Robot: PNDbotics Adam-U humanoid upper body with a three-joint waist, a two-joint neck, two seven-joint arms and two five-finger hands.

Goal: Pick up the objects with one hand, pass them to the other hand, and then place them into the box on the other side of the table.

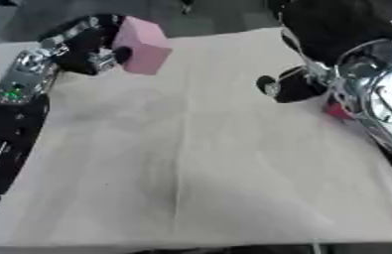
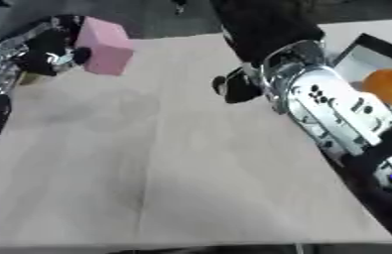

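My left hand (image 1: 91, 49) holds a pink block (image 1: 143, 45) at the far left of the table, lifted a little off the cloth-covered top; its fingers curl round the block's left side. My right hand (image 1: 288, 87) hangs over the table's far right, dark against the arm behind it, well apart from the block. A small red thing (image 1: 337, 110) shows just under my right forearm. In the right eye view a box (image 2: 356, 55) stands on the table's right side, and an orange object (image 2: 388, 84) lies in it.
The cloth-covered table top (image 1: 190, 158) spreads wide between the two arms and toward me. My right forearm (image 2: 338, 114) covers much of the right edge. A small tan thing (image 2: 30, 78) sits under my left hand.
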